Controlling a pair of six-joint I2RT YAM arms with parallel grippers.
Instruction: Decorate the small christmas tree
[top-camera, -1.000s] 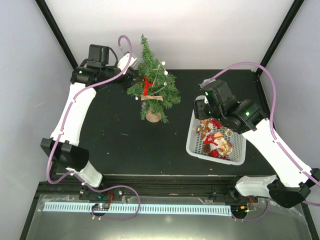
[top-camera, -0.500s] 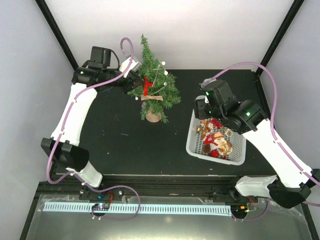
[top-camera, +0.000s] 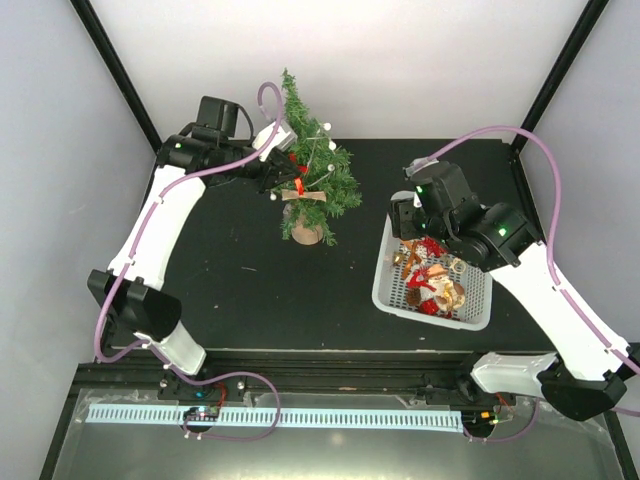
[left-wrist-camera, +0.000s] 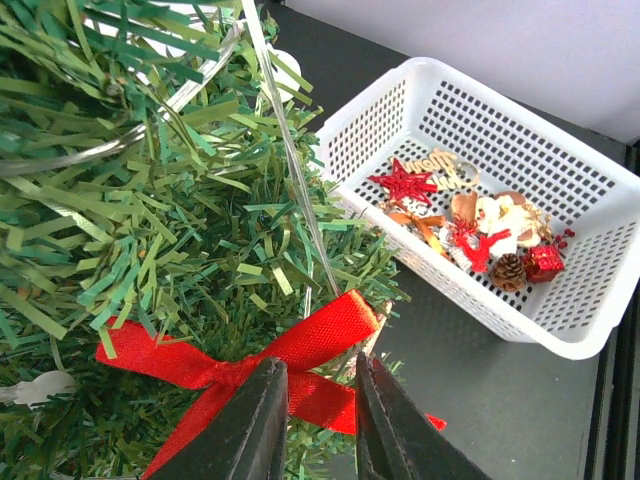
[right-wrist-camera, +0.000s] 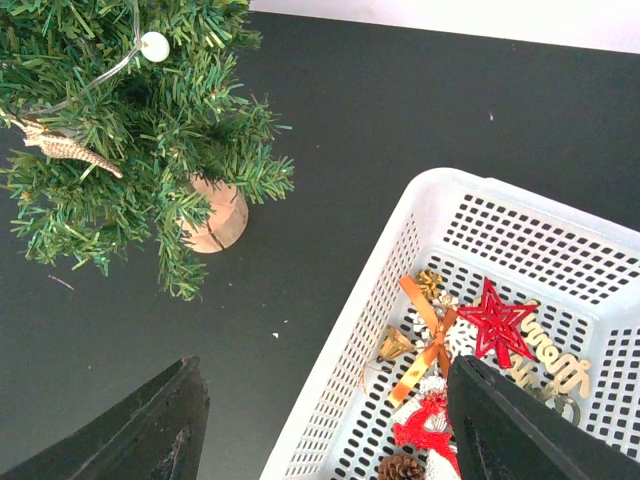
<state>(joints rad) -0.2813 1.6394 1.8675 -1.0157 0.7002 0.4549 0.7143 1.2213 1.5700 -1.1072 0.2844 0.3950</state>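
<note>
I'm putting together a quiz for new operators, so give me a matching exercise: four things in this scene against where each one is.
Things
1. red bow
2. red star
3. brown pot
4. white bead

Places
A. lying in the white basket
B. standing on the black table
C. just beyond the fingers of the left gripper
D. on a thin strand high in the small christmas tree

Pairs: 1-C, 2-A, 3-B, 4-D

1 tree (top-camera: 338, 187), 1 basket (top-camera: 384, 282), 1 red bow (left-wrist-camera: 200, 365).
</note>
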